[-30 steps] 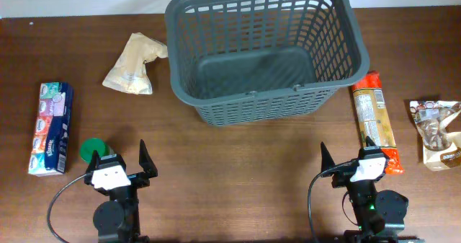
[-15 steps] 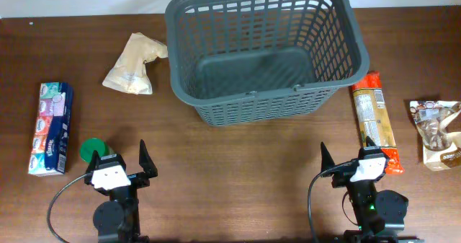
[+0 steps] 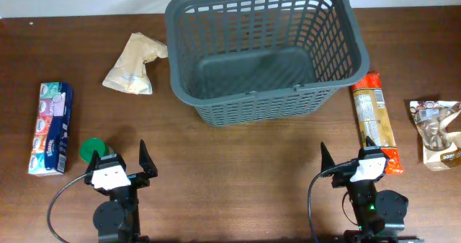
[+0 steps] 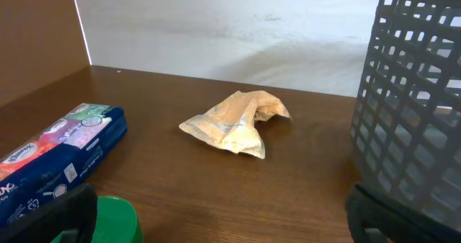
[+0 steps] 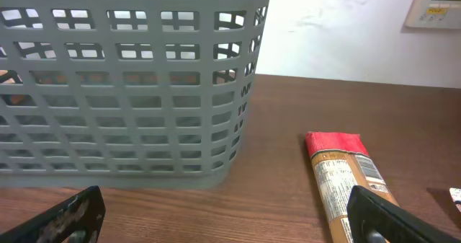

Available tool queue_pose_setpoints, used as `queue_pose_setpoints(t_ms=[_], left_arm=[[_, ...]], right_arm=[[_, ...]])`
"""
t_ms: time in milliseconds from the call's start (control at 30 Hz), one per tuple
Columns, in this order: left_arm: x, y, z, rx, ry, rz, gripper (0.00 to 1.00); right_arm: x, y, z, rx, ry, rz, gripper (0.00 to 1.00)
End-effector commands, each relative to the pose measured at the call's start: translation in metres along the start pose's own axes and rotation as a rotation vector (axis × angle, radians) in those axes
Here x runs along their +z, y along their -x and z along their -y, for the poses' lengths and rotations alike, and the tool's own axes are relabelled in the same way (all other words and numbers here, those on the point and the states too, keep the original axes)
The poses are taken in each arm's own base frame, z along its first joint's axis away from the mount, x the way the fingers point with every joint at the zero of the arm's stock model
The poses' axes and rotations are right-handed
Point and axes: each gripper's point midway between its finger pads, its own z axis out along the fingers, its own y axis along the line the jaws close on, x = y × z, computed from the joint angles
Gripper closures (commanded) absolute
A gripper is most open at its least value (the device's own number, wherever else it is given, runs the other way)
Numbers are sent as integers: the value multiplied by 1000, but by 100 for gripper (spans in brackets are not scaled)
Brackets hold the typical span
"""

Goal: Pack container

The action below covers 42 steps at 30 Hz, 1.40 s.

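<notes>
By the left edge a blue tissue pack (image 3: pixel 50 127) is lying lengthwise near to far, and a green lid (image 3: pixel 91 150) is sitting just beside the left gripper (image 3: pixel 119 158), which is hovering at the near edge, fingers spread, holding nothing. A beige pouch (image 3: pixel 133 64) is lying towards the far edge. The container (image 3: pixel 259 107), a dark grey slotted basket, is standing empty at the middle of the far edge. The right gripper (image 3: pixel 346 155) is likewise hovering spread and empty at the near edge. An orange packet (image 3: pixel 374 120) is lying just ahead to its right, long axis near to far, so this arm is likely the nearer. A brown bag (image 3: pixel 436 135) is lying by the right edge.
</notes>
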Motion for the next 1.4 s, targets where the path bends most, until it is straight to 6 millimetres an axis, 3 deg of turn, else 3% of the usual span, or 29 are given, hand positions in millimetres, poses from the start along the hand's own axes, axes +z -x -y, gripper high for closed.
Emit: queue_pose_setpoints(t_ms=[0,600,700,867,1100,1367], left_arm=[[1,-5,-3,-10,15,-2,1],[1,-5,-3,-10,15,-2,1],[1,-5,-3,-10,15,-2,1],[1,-5,-3,-10,15,-2,1],[1,-5,-3,-10,15,-2,1],[1,-5,-3,-10,15,-2,1]], right_arm=[[0,-1,-4,0,18,2,1],[0,-1,4,0,-24,3,1],[0,0,-8,0,45,7,1],[-2,9,-4,85,24,21,1],[-7,47,30,109,-159,25,1],[7,137,85,144,-311,-140,1]])
